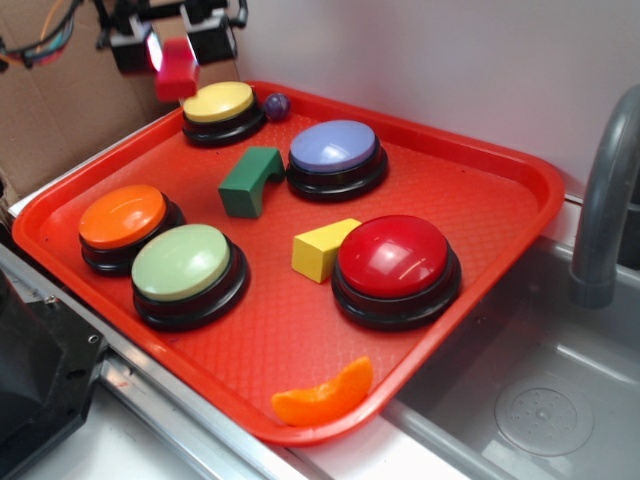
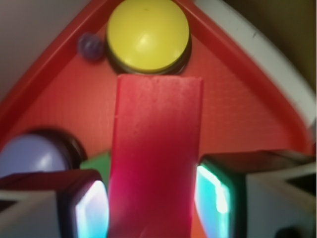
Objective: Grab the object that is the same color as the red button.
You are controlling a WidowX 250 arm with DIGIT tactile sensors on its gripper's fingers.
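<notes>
- The arm above the claw (image 1: 172,50) is cut off by the top edge of the exterior view, and the wrist view shows only the inner faces of the two fingers (image 2: 91,210), blurred and glowing pale.
- In the wrist view the red block (image 2: 156,153) fills the middle and covers most of what lies under it; the green arch block (image 2: 96,163) shows only as a small corner, and the purple button (image 2: 32,153) is cut off at the left.
- The grey faucet (image 1: 605,200) at the far right is cropped.
- Count on the red tray (image 1: 480,190): five dome buttons, one each of yellow (image 1: 220,103), purple, orange (image 1: 122,216), pale green (image 1: 182,262) and red (image 1: 393,256); one green arch block, one yellow block (image 1: 322,248), one small dark purple ball (image 1: 277,104), one orange slice (image 1: 325,394).
- One red block, and it is off the tray.
- The claw is clamped on the red block, a finger pressed on each long side, the block hanging lengthwise between them.
- The block is held in the air at the tray's far corner, with the yellow button just below and ahead of the claw and the ball beside that button.
- The red button sits well apart from the claw, towards the sink (image 1: 540,400).
</notes>
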